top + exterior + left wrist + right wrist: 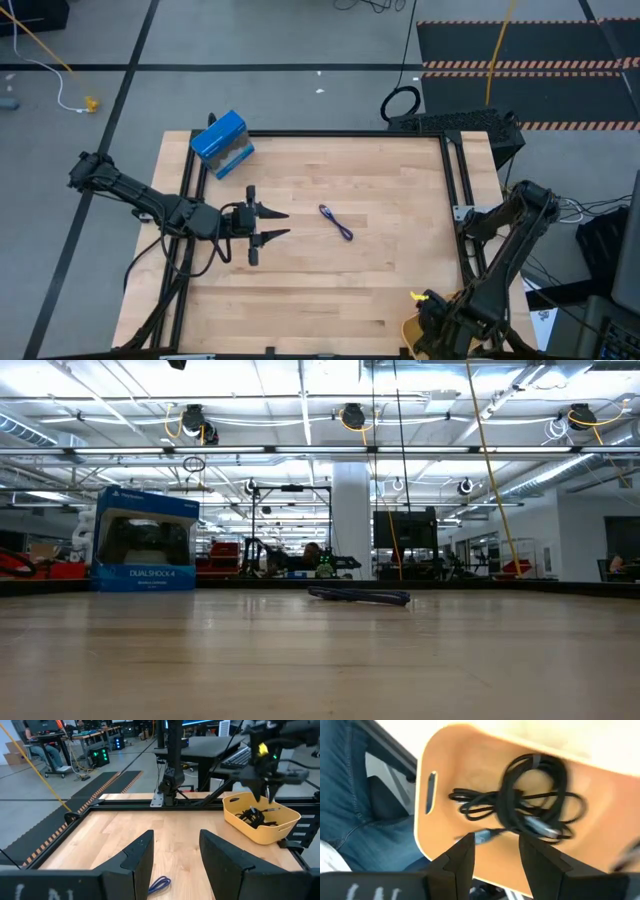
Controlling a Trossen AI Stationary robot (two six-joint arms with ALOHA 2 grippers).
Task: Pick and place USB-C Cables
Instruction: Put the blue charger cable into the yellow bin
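Left end effector is hovering over the tabletop with its fingers spread, pointing toward the blue-purple cable, which is lying just beyond its tips at three o'clock. Right end effector, fingers spread and empty, is hanging above the yellow bin at the five o'clock corner, where the black cables are lying coiled together. We are judging the remaining pick risky: the thin cord is lying flat against the wood, so closing too high could miss it, and gripping one loop end could let the rest drag and slip free during transfer toward the bin.
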